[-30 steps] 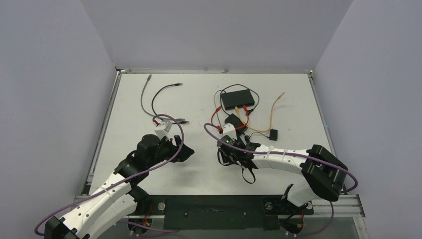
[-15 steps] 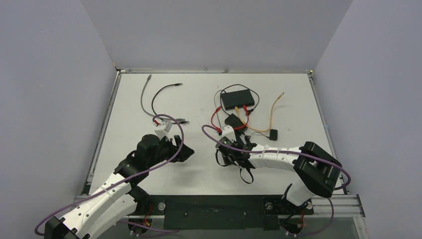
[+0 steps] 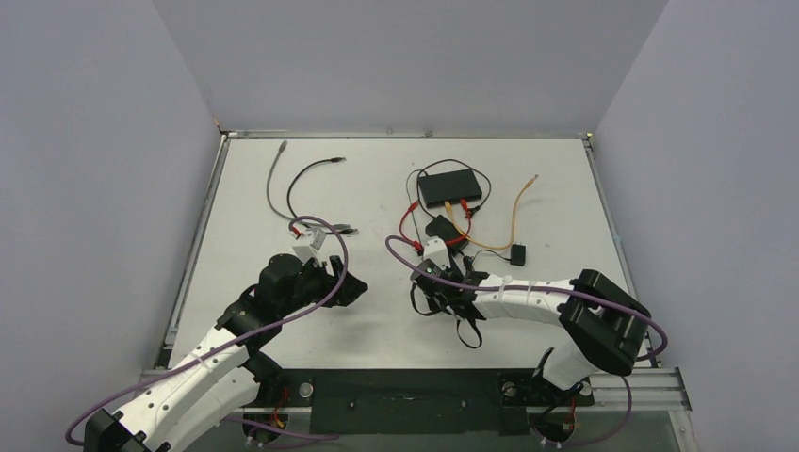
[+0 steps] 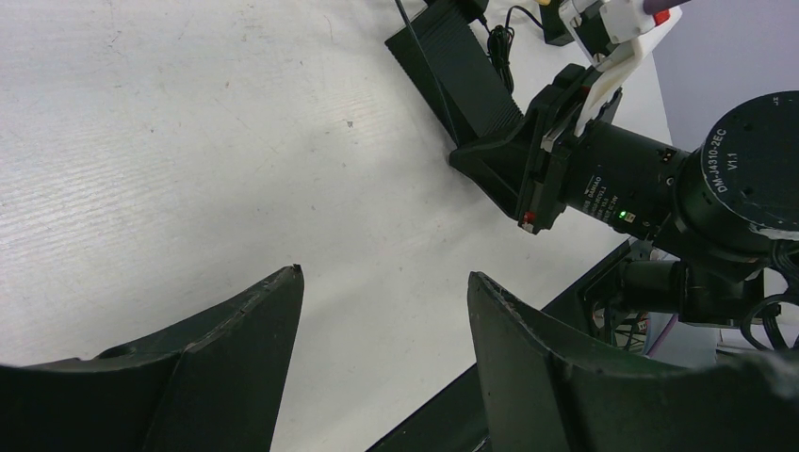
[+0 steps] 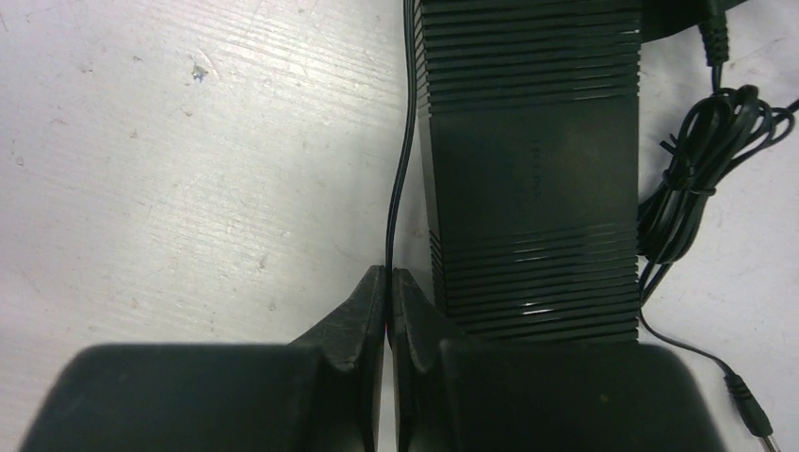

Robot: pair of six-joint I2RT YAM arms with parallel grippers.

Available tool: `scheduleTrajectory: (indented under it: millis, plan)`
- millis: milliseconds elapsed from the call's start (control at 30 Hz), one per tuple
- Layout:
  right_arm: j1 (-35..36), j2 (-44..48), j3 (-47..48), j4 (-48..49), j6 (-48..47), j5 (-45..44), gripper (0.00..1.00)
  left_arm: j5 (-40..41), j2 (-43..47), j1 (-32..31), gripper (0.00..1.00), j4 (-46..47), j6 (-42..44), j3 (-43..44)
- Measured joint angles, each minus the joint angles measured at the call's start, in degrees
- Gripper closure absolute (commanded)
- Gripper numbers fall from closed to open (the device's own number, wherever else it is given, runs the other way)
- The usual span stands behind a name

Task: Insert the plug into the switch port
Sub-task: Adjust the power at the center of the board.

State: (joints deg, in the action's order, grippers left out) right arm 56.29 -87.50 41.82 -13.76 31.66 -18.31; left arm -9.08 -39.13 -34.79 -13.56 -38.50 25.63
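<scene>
right gripper (image 5: 388, 275): jaws pressed together, pinching a thin black cable (image 5: 413, 94) that runs off toward 12 o'clock | plug (image 5: 751, 424): lies on the table (image 5: 188, 141) at 5 o'clock of the ribbed black box (image 5: 528, 188), long axis 11-to-5, metal tip toward 5 | left gripper (image 4: 386, 278): jaws wide, holding nothing

the ribbed black box (image 5: 528, 188) runs off the picture's far edge, its near end under the right gripper (image 5: 387, 282); whether the thin black cable (image 5: 405, 141) is pinched is unclear.
</scene>
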Motion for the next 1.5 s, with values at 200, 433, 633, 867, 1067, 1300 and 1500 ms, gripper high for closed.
scheduleTrajectory:
  millis: [200, 433, 633, 867, 1067, 1300, 1500]
  plan:
    - [0.0, 4.1, -0.6, -2.2, 0.5, -2.3, 1.0, 0.0, 0.0, 0.0, 0.38, 0.0, 0.0, 0.0]
    - [-0.3, 11.2, -0.6, -6.1, 0.5, -4.9, 1.0, 0.0, -0.2, 0.0, 0.38, 0.0, 0.0, 0.0]
    - [-4.2, 15.5, -0.6, -9.5, -1.1, -6.4, 1.0, 0.0, -0.3, 0.0, 0.38, 0.0, 0.0, 0.0]
    - [-12.6, 18.2, 1.1, -11.9, -5.8, -6.5, 1.0, 0.0, -0.4, 0.0, 0.38, 0.0, 0.0, 0.0]
    - [-18.0, 13.6, 9.7, -11.9, -9.4, -4.8, 1.0, 0.0, -0.4, 0.0, 0.38, 0.0, 0.0, 0.0]
    - [-21.4, 2.5, 19.5, -9.4, -10.7, -0.1, 1.0, 0.0, -0.4, 0.0, 0.38, -0.3, 0.0, 0.0]
    - [-22.7, -7.5, 29.0, -8.6, -10.7, 5.2, 0.96, 0.0, -0.4, 0.0, 0.38, -0.5, 0.0, 0.0]
